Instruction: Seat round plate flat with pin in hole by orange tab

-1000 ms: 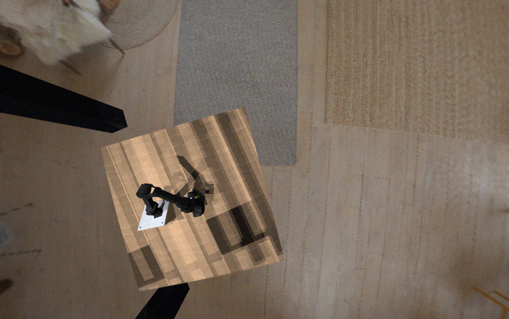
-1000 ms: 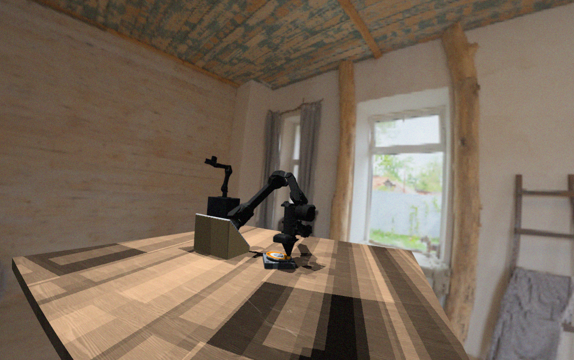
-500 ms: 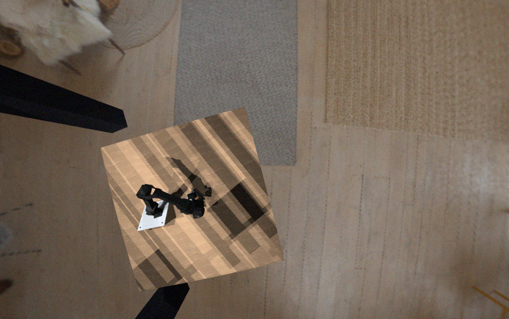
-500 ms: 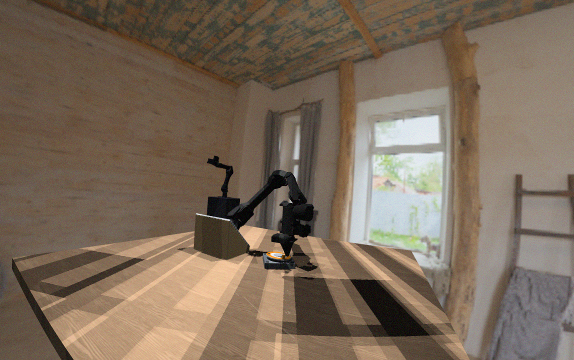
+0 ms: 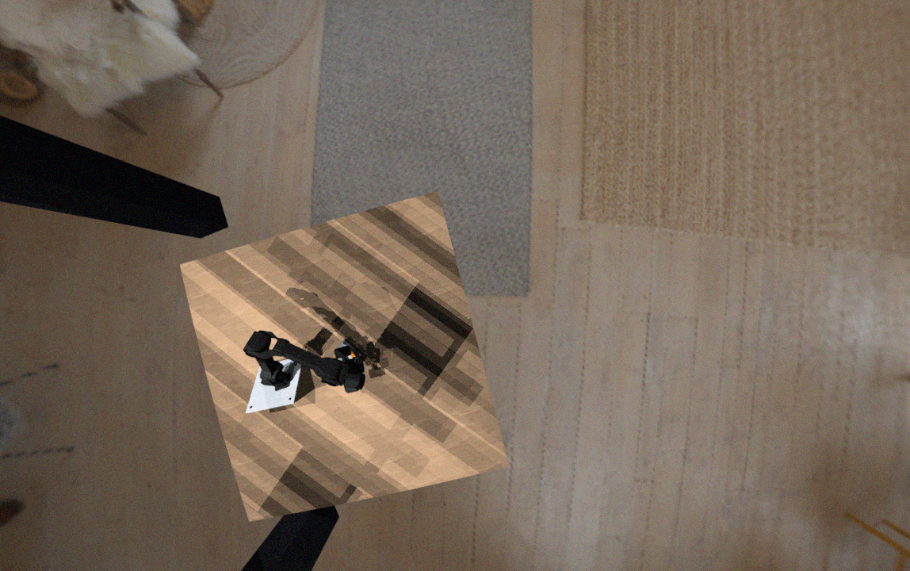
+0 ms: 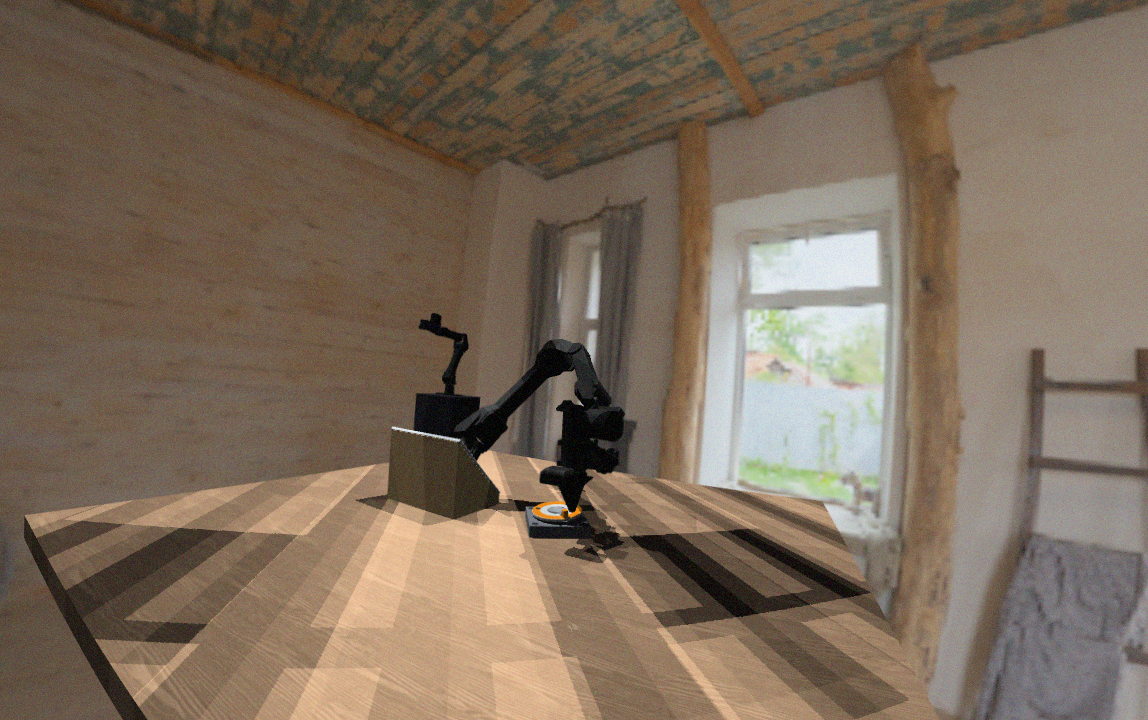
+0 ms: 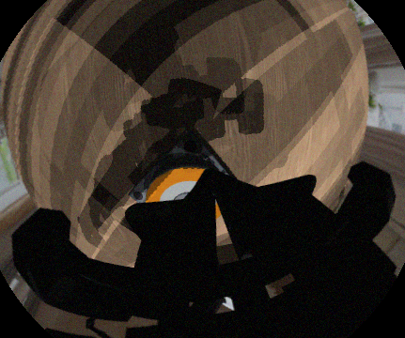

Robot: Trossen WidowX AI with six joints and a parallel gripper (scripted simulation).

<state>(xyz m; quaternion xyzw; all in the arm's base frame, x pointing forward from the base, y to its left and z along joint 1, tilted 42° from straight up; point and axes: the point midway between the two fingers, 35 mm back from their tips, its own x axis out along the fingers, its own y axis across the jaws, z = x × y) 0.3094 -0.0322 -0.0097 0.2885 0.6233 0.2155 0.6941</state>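
Note:
The round plate (image 6: 543, 514) (image 7: 178, 176), orange with a pale centre, lies over the dark base (image 6: 551, 531) (image 7: 212, 161). In the top view only a sliver of orange shows beneath the arm. My gripper (image 6: 572, 510) (image 7: 209, 173) is shut with nothing between its fingers. It points down, its tips low at the plate's right side in the exterior view; whether they touch it I cannot tell. In the wrist view the black fingers cover the plate's near and right parts. The pin, the hole and the orange tab cannot be made out. Whether the plate lies flat is unclear.
The wooden table (image 5: 373, 454) (image 6: 435, 662) carries my arm's wedge-shaped mount (image 5: 270, 399) (image 6: 426, 474), left of the base. Hard shadows cross the table. A second arm (image 6: 455, 358) stands on a black block (image 6: 446, 411) behind the mount.

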